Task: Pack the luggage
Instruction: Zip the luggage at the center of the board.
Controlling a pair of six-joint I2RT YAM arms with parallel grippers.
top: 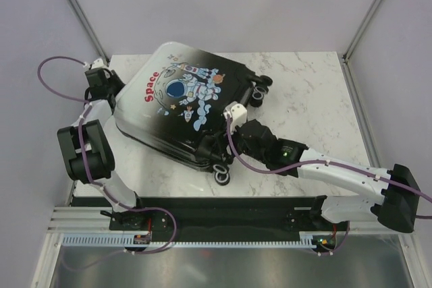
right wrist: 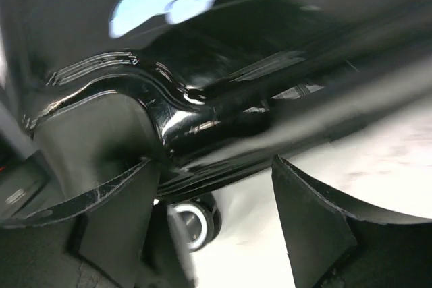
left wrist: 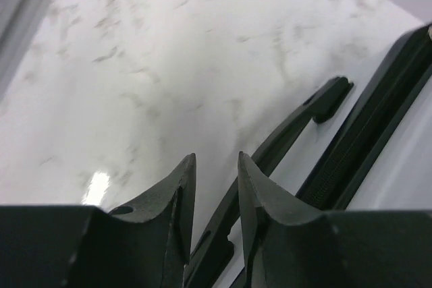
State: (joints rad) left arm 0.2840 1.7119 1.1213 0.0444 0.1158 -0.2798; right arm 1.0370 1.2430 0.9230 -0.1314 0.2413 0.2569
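The marble table (top: 304, 92) carries the closed luggage (top: 182, 109), print up, between both arms. The right end effector (right wrist: 214, 163) gapes wide and empty at its black wheeled corner. The left end effector (left wrist: 216, 160), slightly parted and empty, is just beside its handle (left wrist: 297, 126).
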